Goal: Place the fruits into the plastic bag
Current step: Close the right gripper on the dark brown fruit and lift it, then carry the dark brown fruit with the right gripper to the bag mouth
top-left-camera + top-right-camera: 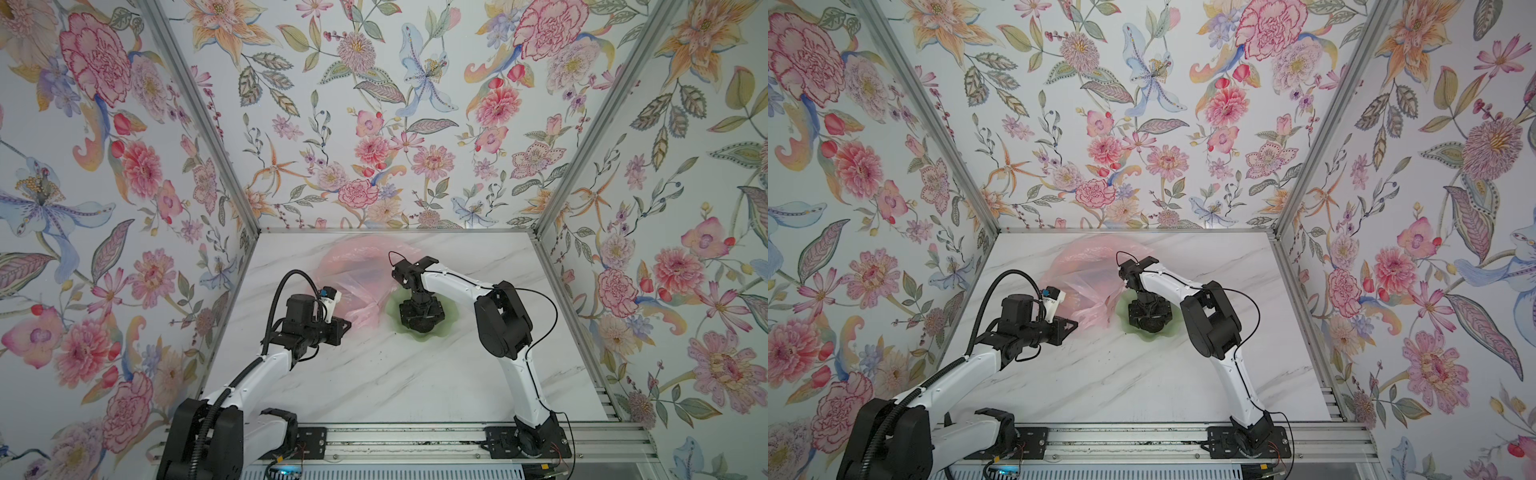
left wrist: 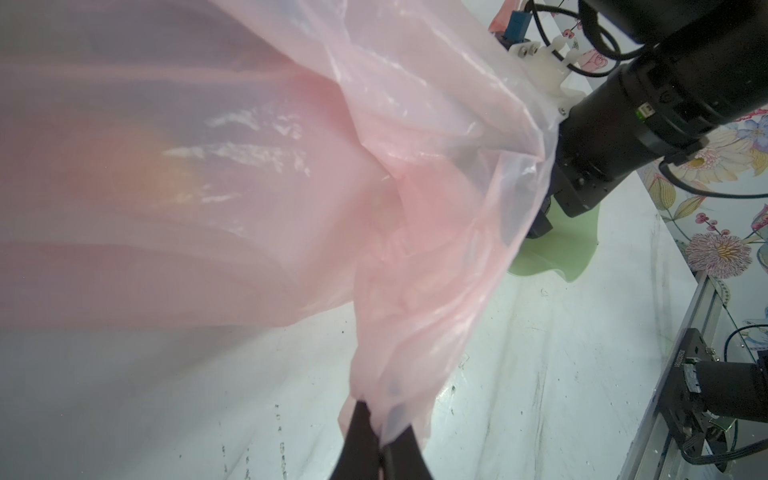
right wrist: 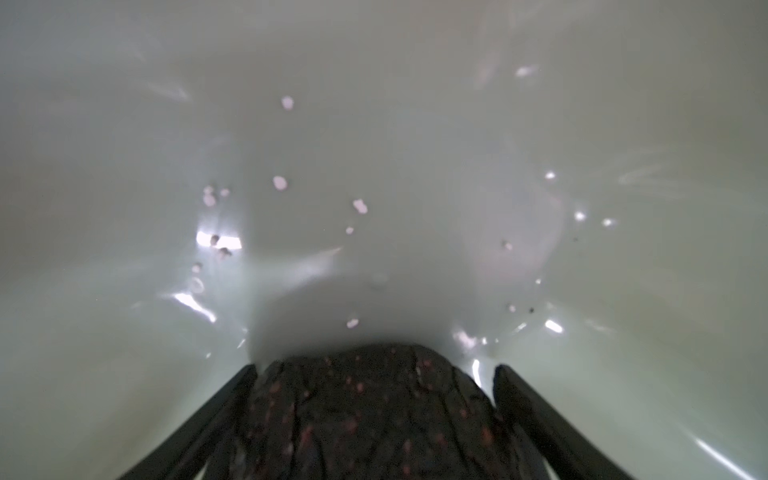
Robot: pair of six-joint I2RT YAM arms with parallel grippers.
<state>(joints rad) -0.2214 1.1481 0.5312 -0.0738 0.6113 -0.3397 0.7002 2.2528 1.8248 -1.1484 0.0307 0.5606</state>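
The pale pink plastic bag (image 1: 353, 270) (image 1: 1084, 266) lies at the back middle of the table. My left gripper (image 2: 380, 436) (image 1: 345, 325) is shut on a bunched edge of the bag (image 2: 291, 166) and holds it up. Through the film a blurred orange-yellow shape (image 2: 137, 174) shows. My right gripper (image 3: 376, 370) points down into the pale green dish (image 1: 432, 337) (image 1: 1121, 309). A dark brown round fruit (image 3: 365, 415) with reddish specks sits between its jaws. One finger lies against the fruit and a thin gap shows at the other. No other fruits are in view outside the bag.
The green dish (image 2: 557, 257) sits just right of the bag's mouth, with the right arm (image 1: 503, 320) bent over it. Floral walls close in the table on three sides. A metal rail (image 1: 415, 440) runs along the front edge.
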